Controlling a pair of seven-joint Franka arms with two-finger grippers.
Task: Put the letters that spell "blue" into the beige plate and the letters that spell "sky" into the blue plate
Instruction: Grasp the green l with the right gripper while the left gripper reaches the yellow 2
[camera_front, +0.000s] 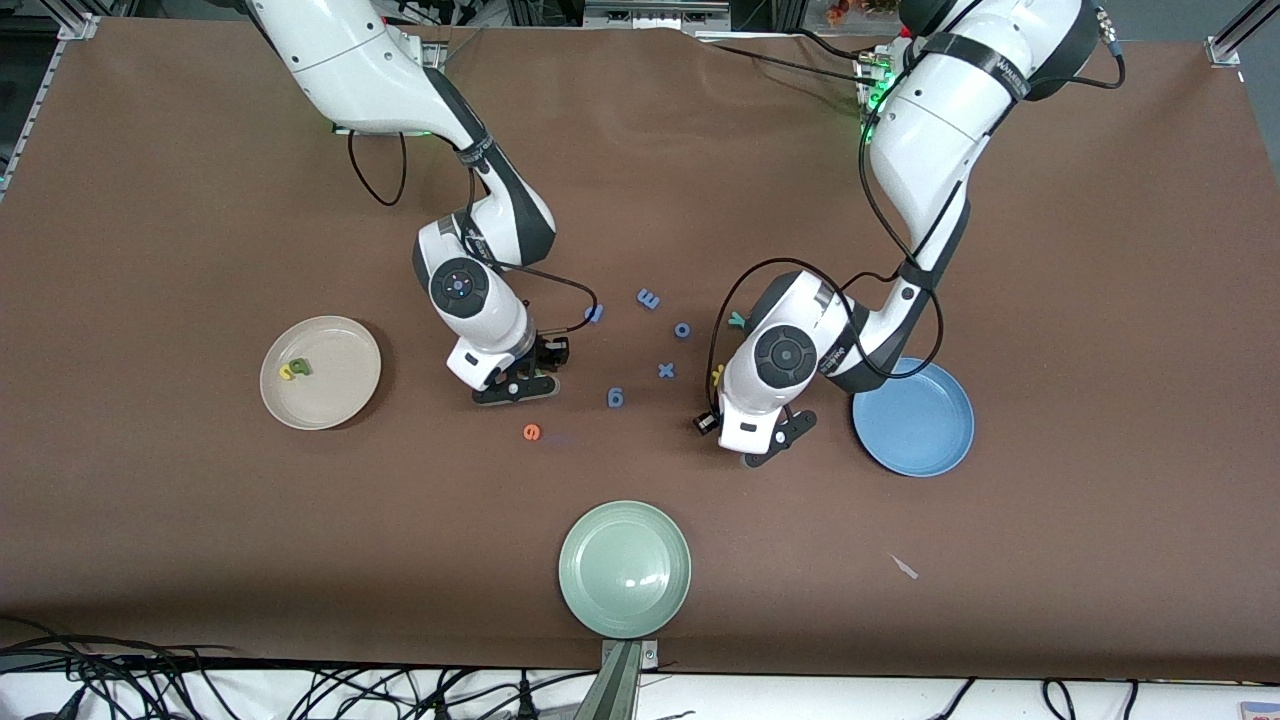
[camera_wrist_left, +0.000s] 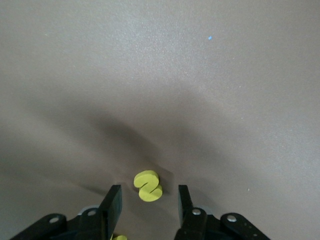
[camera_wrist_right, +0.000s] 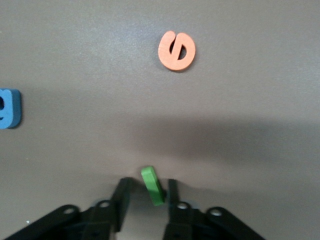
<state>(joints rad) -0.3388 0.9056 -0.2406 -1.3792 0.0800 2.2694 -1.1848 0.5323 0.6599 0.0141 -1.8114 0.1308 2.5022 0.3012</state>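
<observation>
My left gripper (camera_front: 752, 443) is low over the table beside the blue plate (camera_front: 940, 445). In the left wrist view it (camera_wrist_left: 149, 189) stands open around the yellow s (camera_wrist_left: 148, 186), with a gap on each side. The yellow k (camera_front: 717, 376) and teal y (camera_front: 737, 320) lie by its wrist. My right gripper (camera_front: 515, 388) is down near the orange e (camera_front: 531, 432). Its jaws (camera_wrist_right: 149, 181) are open around the green l (camera_wrist_right: 153, 185), which lies on the table. The beige plate (camera_front: 345, 400) holds the yellow u (camera_front: 288, 373) and olive b (camera_front: 301, 367).
Several periwinkle-blue letters (camera_front: 615, 398) lie scattered between the two grippers, one of them (camera_wrist_right: 9, 108) also in the right wrist view. A pale green plate (camera_front: 600, 610) sits near the front edge. A small scrap (camera_front: 905, 567) lies nearer the camera than the blue plate.
</observation>
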